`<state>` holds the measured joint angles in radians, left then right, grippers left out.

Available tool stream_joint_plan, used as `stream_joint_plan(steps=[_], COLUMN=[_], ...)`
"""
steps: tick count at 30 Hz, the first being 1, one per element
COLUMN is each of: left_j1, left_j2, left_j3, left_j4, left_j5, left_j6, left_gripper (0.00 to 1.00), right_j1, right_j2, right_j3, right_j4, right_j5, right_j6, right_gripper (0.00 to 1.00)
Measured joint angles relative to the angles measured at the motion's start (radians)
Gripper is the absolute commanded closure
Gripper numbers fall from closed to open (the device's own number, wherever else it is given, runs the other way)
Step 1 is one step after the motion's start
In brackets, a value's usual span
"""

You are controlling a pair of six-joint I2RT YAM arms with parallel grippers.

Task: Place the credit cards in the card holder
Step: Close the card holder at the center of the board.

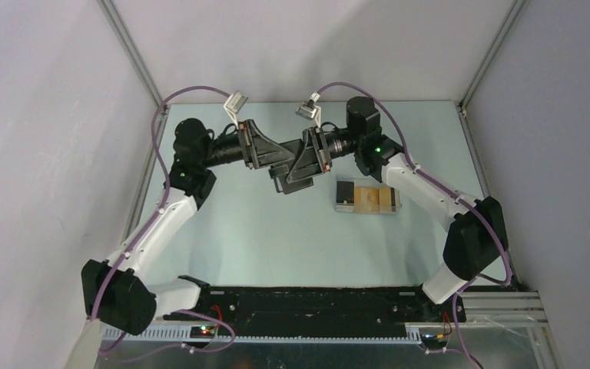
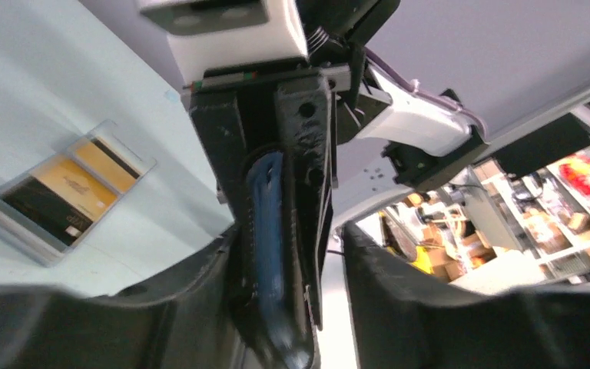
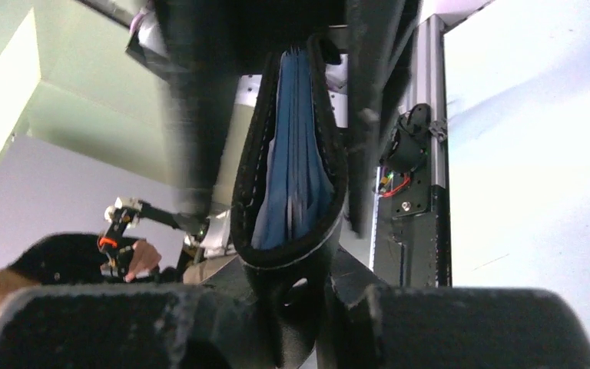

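**Card holder [image 3: 296,154] held above the bench [image 1: 261,238] between both arms.**
The right fingers [image 3: 469,323] clamp it at its fold; the left fingers [image 2: 430,307] flank it, grip unclear. Its blue pocket should be spread squarely before fetching the credit cards [image 1: 366,197] from the tray [image 2: 15,224].
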<state>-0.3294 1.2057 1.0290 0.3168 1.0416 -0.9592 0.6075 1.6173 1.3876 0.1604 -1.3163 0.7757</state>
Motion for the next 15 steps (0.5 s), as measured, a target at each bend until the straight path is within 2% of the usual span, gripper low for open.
stream_joint_plan(steps=[1, 3, 9, 15], left_j1=[0.0, 0.0, 0.007, 0.016], left_j2=[-0.004, -0.021, -0.119, -0.18], left_j3=[0.0, 0.0, -0.003, 0.001], left_j4=[0.006, 0.012, -0.048, -0.069], left_j5=[-0.016, -0.048, -0.179, -0.181], left_j6=[0.005, 0.014, 0.094, 0.175], left_gripper=[0.06, 0.01, 0.0, 0.0], right_j1=[0.0, -0.003, -0.011, -0.068], right_j2=[-0.002, -0.006, -0.051, -0.076], right_j3=[0.0, 0.0, 0.036, 0.05], right_j4=[-0.014, -0.079, -0.347, -0.46], right_j5=[0.014, 0.058, 0.158, 0.066], right_j6=[-0.007, -0.044, -0.233, -0.319], right_gripper=[1.0, 1.0, 1.0, 1.0])
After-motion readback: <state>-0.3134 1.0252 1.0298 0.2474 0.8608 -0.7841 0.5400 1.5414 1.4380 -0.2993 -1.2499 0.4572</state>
